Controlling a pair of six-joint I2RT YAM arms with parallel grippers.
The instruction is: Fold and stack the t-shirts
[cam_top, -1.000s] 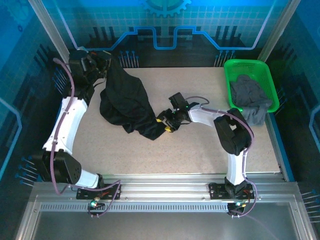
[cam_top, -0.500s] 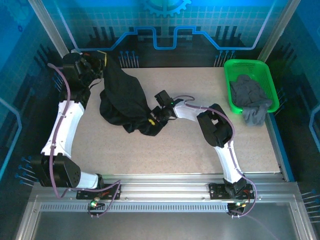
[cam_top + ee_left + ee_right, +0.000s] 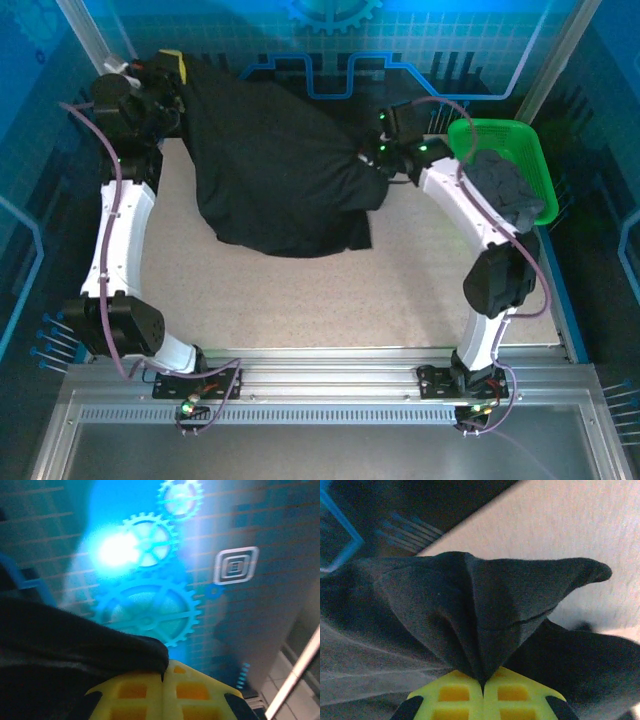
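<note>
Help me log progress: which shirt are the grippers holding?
The black shirt, stretched between the left gripper and right gripper; the grey shirt lies in the green basket.

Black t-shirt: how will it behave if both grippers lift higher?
Probably floppy: the black t-shirt sags between left gripper and right gripper. Likely light, since fingertip pinches hold it. Its lower edge seems to touch the table, so it may drag.
</note>
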